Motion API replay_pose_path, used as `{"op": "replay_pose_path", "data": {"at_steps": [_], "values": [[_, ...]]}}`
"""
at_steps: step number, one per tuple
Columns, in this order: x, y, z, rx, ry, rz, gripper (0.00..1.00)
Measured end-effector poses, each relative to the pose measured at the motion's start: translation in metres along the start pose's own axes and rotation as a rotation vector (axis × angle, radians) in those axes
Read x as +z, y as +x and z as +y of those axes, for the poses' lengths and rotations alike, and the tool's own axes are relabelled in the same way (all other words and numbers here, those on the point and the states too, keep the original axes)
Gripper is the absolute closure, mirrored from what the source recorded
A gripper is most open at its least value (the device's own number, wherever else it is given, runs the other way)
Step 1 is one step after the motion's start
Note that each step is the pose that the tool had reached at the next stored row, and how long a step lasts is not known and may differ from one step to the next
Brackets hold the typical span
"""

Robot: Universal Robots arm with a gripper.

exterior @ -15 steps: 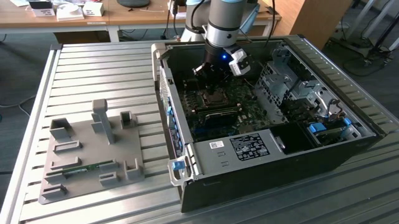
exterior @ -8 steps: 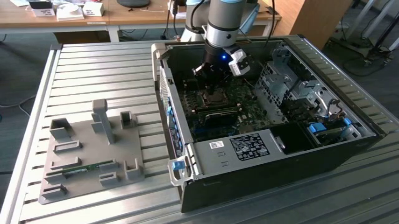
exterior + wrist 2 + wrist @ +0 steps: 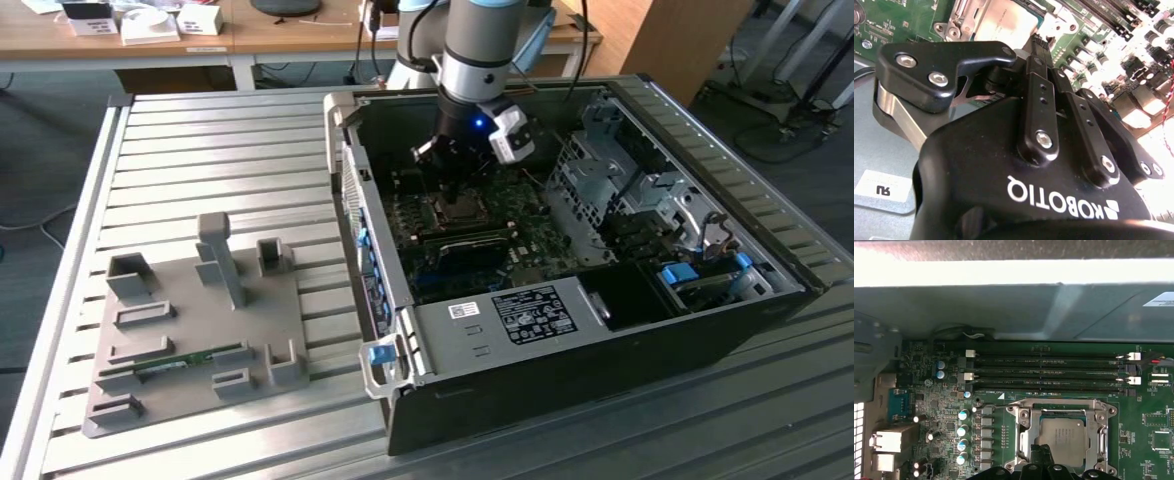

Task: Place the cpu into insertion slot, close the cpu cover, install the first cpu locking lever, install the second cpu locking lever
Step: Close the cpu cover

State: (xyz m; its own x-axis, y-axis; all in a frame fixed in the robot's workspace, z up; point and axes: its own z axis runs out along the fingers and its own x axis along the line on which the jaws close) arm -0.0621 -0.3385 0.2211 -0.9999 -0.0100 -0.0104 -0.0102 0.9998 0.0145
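claw [image 3: 1040, 40] closed, gripping nothing | first wrist view: cpu [image 3: 1061, 435] seated under cpu cover [image 3: 1061, 403]

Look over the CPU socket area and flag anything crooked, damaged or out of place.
Nothing stands out. In the first wrist view the cpu sits square inside the window of the cpu cover, which frames it evenly, with no visible damage.

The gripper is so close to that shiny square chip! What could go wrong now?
1. The gripper hangs right at the cpu, which lies framed by the cpu cover. A hard or off-centre push might scratch the chip or bend the frame.
2. Upright capacitors and the long memory slots stand close beside the cpu cover. A sideways slip could knock them.
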Motion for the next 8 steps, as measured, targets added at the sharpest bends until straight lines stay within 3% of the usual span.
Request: {"op": "replay_pose_path", "data": {"at_steps": [8], "values": [[0.0034, 0.0013, -0.0001, 0.000, 0.0000, 0.0000, 0.89]]}}
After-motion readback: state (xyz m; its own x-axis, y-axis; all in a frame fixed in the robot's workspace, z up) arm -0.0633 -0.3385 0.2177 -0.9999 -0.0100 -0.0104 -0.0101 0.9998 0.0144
